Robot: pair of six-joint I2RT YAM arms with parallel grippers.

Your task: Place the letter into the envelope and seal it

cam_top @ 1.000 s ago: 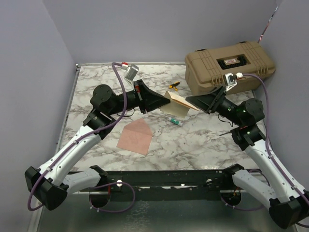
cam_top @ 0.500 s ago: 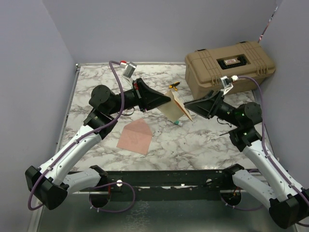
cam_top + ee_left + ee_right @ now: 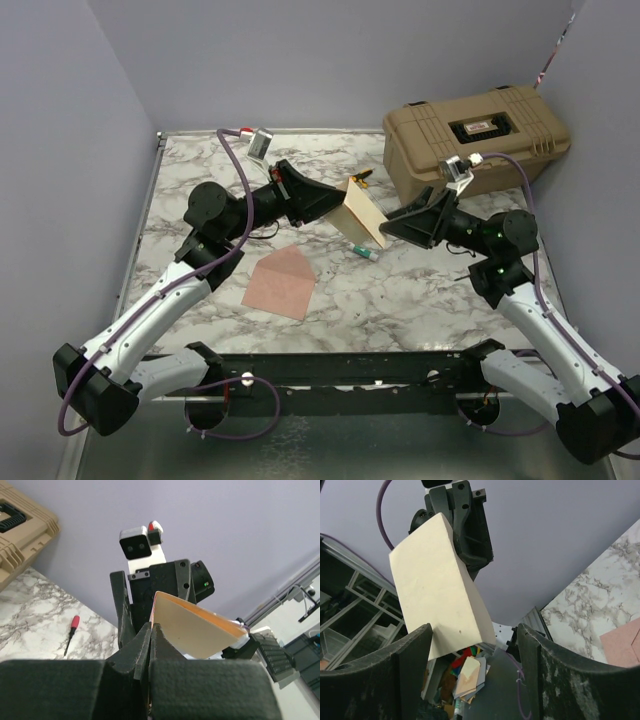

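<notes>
My left gripper is shut on one edge of the letter, a cream-tan rectangular sheet held tilted in the air above the middle of the table. In the left wrist view the letter rises out of the shut gripper. My right gripper faces it from the right, open. In the right wrist view the letter's lower corner sits between the right gripper's fingers, close to the left finger. The salmon envelope lies flat on the marble table, flap out, below the left arm.
A tan hard case stands at the back right. A green glue stick lies under the held letter. A small yellow-and-black tool lies near the case, and a red-handled screwdriver lies on the marble. Purple walls enclose the table.
The letter has turned a little and shifted slightly up. The right gripper followed leftward and its jaws narrowed a little around the letter's corner.
</notes>
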